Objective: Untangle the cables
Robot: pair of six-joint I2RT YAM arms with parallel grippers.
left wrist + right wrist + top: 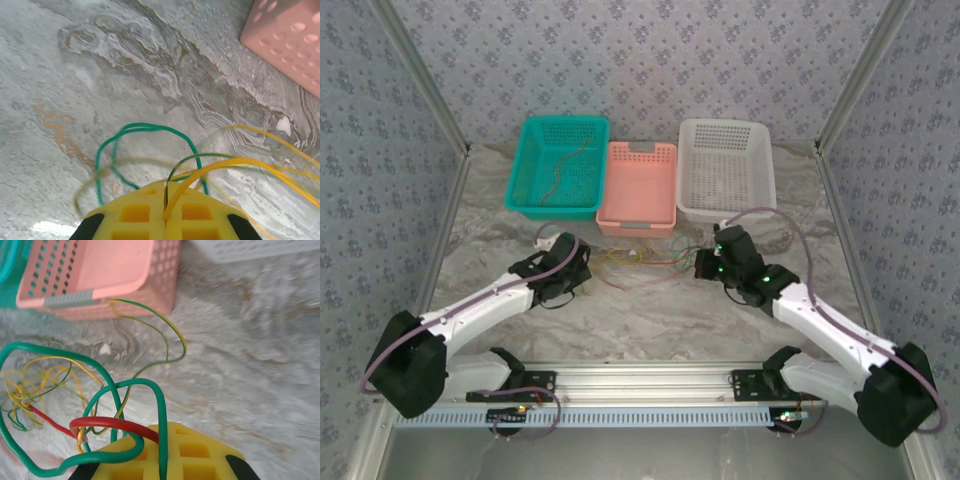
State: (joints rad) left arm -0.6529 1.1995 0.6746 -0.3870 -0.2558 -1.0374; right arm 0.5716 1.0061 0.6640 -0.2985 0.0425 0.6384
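left gripper (584,266) and right gripper (704,264) clamp cables (636,259) near pink basket (636,226) rim.

Three walls close in the space. The back wall (640,60), the left wall (370,150) and the right wall (910,120) all wear the same grey-blue paper with small flowers on it. A shiny metal post (420,75) stands in the left corner and another post (860,75) in the right corner. The table top (650,320) is grey like stone, with white swirls and thin brown streaks. A silver metal rail (650,378) runs along its near edge. The light is soft and even, with no dark shadows.
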